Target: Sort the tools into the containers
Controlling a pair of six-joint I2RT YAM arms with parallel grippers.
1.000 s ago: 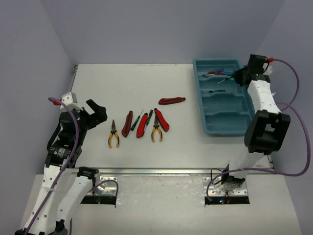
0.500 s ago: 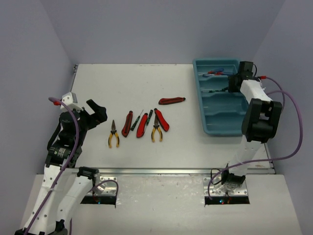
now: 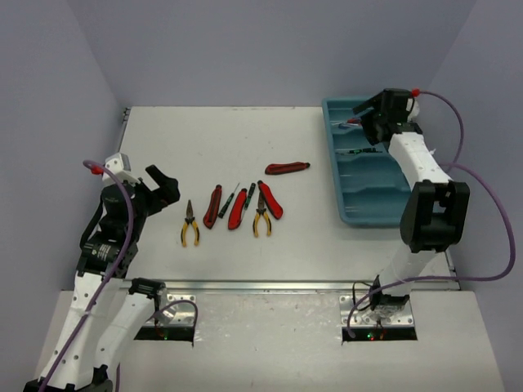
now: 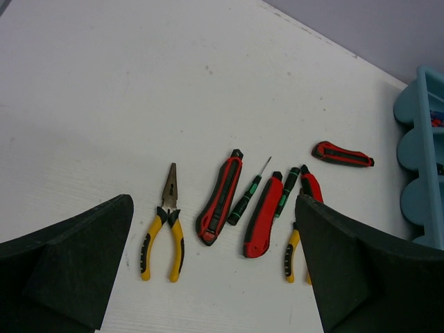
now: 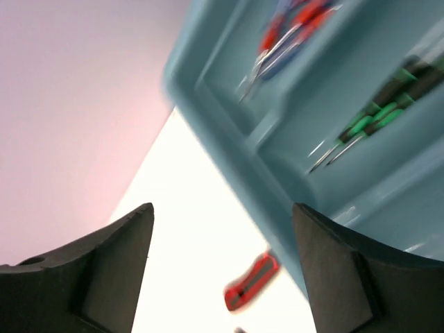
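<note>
- Nearest the arms, the risk is crowding. The outer pliers lie a little apart on the tabletop, but the red knives, the black-green screwdrivers and the second pliers lie touching or just beside one another, so jaws closing on one would likely nudge or drag a neighbour
- The thin screwdrivers lie between fatter knife handles, so a pinch from above may land on those handles and miss the shaft, or set it rolling
- Farther out, the lone knife lies just beyond the cluster, between it and the tray. It is slanted, so a poorly turned wrist could skid it rather than lift it
- At the tray, the right gripper hangs over the far compartments. A careless swing away could catch a dividing wall or the rim and shove the tray, or stir the sorted screwdrivers inside
- Mixing kinds is the other hazard: the farthest compartment holds blue- and red-handled tools and the next one holds the black-green ones, so a knife or pliers dropped there would spoil the sort
- Left gripper: jaws spread as wide as they go, nothing between them, touching nothing, hovering above the tabletop just left of the cluster
- Right gripper: jaws well apart and holding nothing, above the tray's far end. The wrist view is blurred, so I cannot tell whether a finger grazes the rim
</note>
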